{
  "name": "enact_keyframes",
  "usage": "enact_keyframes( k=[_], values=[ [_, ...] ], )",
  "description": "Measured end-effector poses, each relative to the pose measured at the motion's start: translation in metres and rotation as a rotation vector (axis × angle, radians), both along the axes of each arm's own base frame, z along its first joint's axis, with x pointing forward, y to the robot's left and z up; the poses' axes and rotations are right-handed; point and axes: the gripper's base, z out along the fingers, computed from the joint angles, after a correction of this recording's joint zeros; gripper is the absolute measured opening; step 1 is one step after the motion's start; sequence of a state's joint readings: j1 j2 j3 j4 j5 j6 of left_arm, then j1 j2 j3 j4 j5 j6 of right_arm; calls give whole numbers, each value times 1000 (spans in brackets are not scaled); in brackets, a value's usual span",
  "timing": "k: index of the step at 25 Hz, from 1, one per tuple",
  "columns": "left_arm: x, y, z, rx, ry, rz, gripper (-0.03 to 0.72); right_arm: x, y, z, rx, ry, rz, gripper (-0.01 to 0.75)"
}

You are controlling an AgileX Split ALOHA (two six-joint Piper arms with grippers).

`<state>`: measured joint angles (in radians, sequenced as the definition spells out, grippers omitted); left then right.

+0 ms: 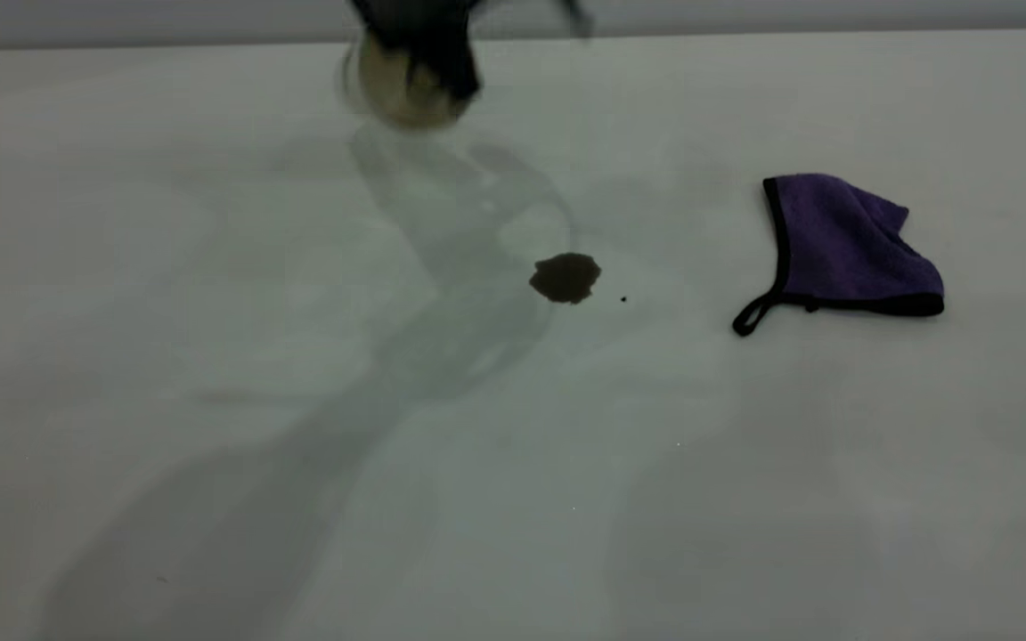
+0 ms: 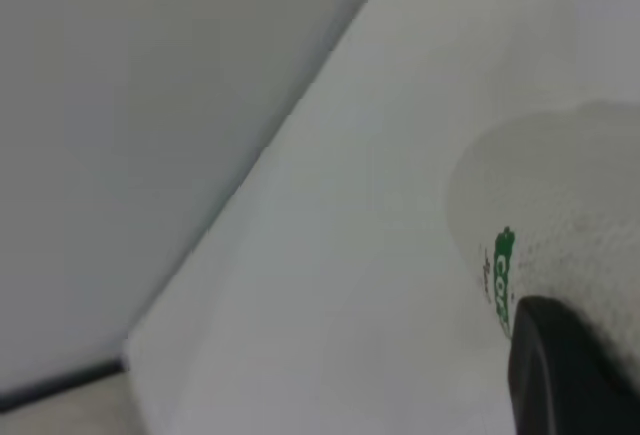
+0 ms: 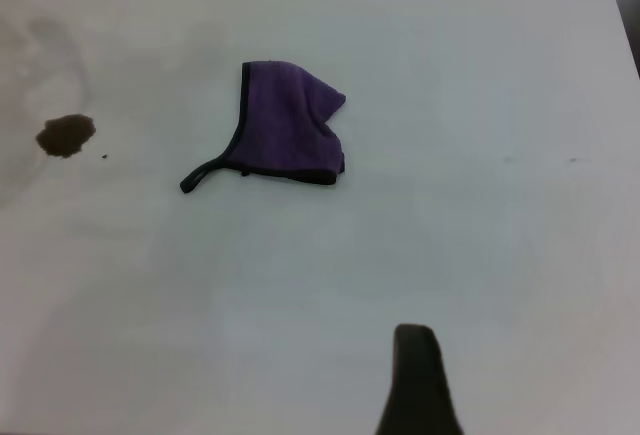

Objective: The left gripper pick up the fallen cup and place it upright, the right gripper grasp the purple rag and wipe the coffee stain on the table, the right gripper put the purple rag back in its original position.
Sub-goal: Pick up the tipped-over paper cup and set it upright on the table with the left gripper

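Left gripper (image 1: 428, 53) grasps the white tapered paper cup (image 1: 397, 85) beyond the dark brown coffee stain (image 1: 565, 278), presumably to upright it; right gripper (image 3: 418, 380): empty, whether open or closed unclear.

Centre: the coffee stain (image 1: 565, 278) lies flat on the table (image 1: 210, 499); open surface on all sides.
3 o'clock of stain: the purple rag (image 1: 847, 249), low, well apart; clear lane between.
11 o'clock, far edge: the cup (image 1: 399, 89) with the left gripper (image 1: 428, 44) over it blocks that spot.
6 to 9 o'clock: open tabletop.
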<state>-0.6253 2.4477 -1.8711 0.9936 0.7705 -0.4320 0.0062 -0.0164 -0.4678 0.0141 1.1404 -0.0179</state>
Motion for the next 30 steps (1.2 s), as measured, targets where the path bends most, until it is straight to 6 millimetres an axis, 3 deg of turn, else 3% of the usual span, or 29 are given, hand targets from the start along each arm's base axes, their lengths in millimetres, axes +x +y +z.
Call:
enact_keyframes(
  k=[2, 5, 9, 12, 17, 24, 30],
  values=[
    [7, 7, 37, -113, 78, 22, 12, 0, 0, 0, 0, 0, 0, 588],
    [16, 27, 72, -302, 225, 41, 11, 0, 0, 0, 0, 0, 0, 588],
    [32, 63, 81, -533, 364, 65, 11, 0, 0, 0, 0, 0, 0, 588],
    [44, 90, 73, -661, 403, 129, 11, 0, 0, 0, 0, 0, 0, 588],
    [58, 125, 38, -771, 462, 233, 13, 0, 0, 0, 0, 0, 0, 588],
    [65, 129, -11, -813, 516, 263, 26, 0, 0, 0, 0, 0, 0, 588],
    [66, 129, -29, -816, 521, 271, 96, 0, 0, 0, 0, 0, 0, 588]
  ],
)
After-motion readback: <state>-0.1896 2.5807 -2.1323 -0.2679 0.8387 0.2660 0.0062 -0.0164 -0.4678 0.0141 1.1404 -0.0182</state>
